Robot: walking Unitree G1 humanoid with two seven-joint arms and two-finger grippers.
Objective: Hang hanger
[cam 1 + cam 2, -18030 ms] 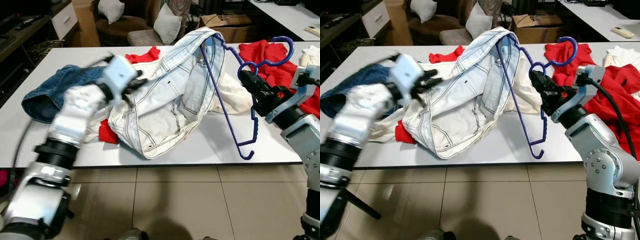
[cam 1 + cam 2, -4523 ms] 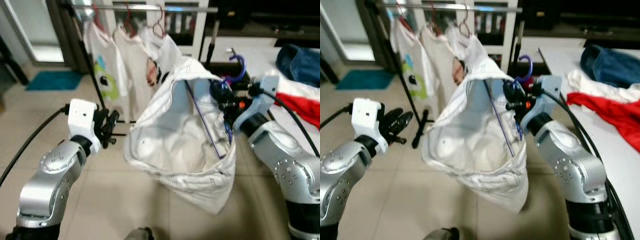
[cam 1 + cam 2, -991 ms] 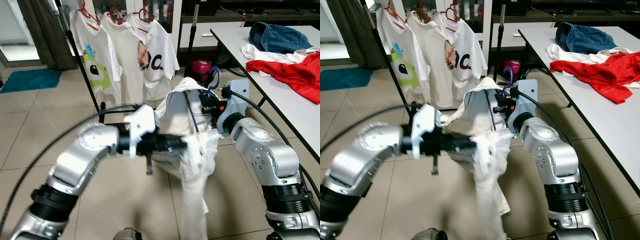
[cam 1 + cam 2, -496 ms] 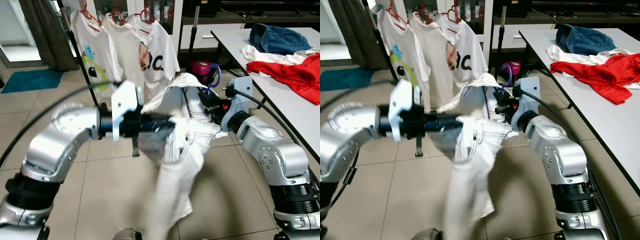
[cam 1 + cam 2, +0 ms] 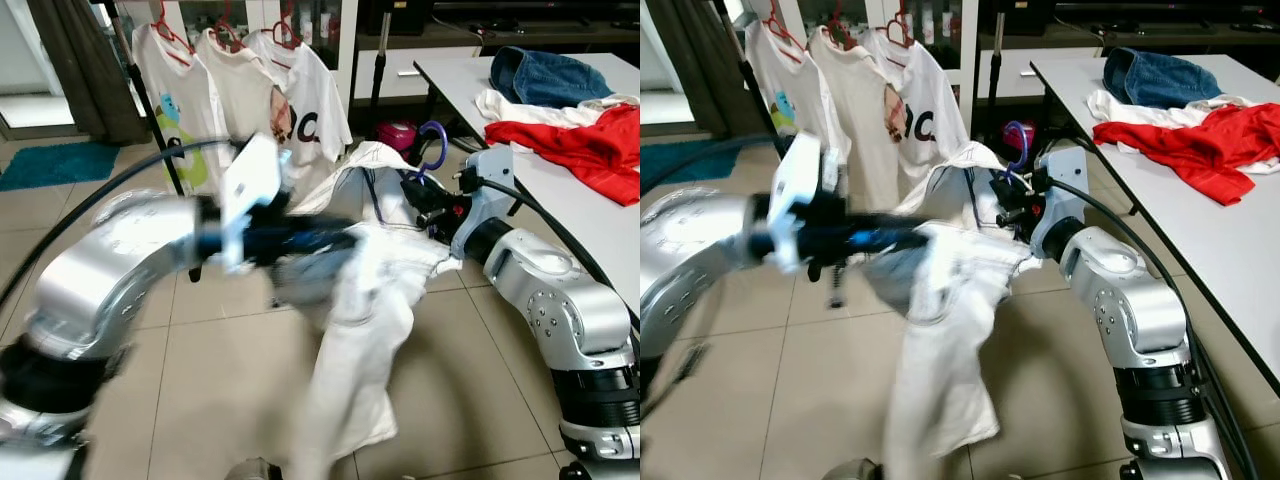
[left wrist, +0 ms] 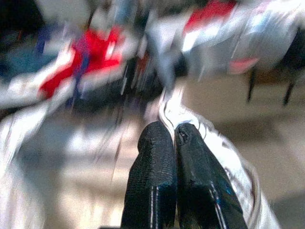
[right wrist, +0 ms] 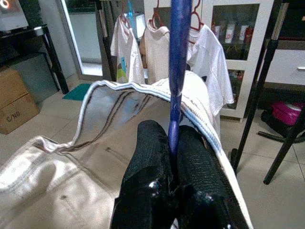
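A purple hanger (image 5: pixel 433 143) is held upright, hook up, with my right gripper (image 5: pixel 418 196) shut on its neck. In the right wrist view the purple hanger rod (image 7: pixel 175 71) runs between the black fingers (image 7: pixel 148 157). Pale, almost white jeans (image 5: pixel 372 300) are draped over the hanger and hang down toward the tiled floor. My left gripper (image 5: pixel 325 240) is blurred and reaches into the jeans from the left. Its fingers (image 6: pixel 155 157) are pressed together at a fold of the pale cloth (image 6: pixel 224 157).
A clothes rack behind holds three white T-shirts (image 5: pixel 240 95) on red hangers, with a black pole (image 5: pixel 145 100) at its left. A white table (image 5: pixel 600 225) on the right carries red cloth (image 5: pixel 575 140) and blue denim (image 5: pixel 545 75). A pink thing (image 5: pixel 398 135) sits on the floor.
My left arm has swung nearer the camera, dragging the jeans' upper cloth leftward. The right gripper has kept its hold on the hanger, almost still.
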